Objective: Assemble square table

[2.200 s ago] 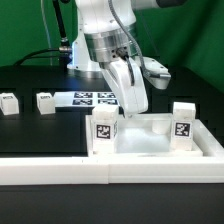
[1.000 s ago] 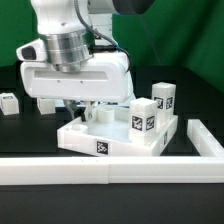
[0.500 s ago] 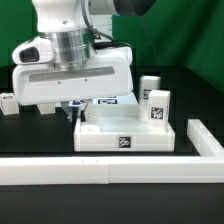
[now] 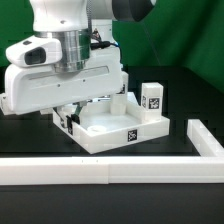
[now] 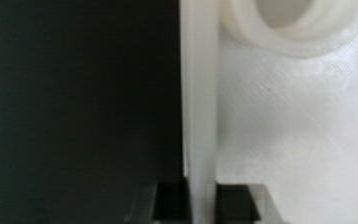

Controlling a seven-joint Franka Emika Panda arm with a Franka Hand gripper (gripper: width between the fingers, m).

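- White plastic square tray-like tabletop (image 4: 105, 141) has rotated and now sits lower centre in the exterior view.
- Two-finger gripper (image 5: 199, 200) stays clamped on its rim (image 5: 197, 100), probably reorienting it for the next step.

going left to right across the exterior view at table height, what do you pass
gripper, closed on the tray rim -> square table top -> upright leg at its far corner -> short arm of the L-shaped border rail

Smooth matt white plastic tabletop (image 4: 112, 128); matt black table surface (image 4: 190, 90).
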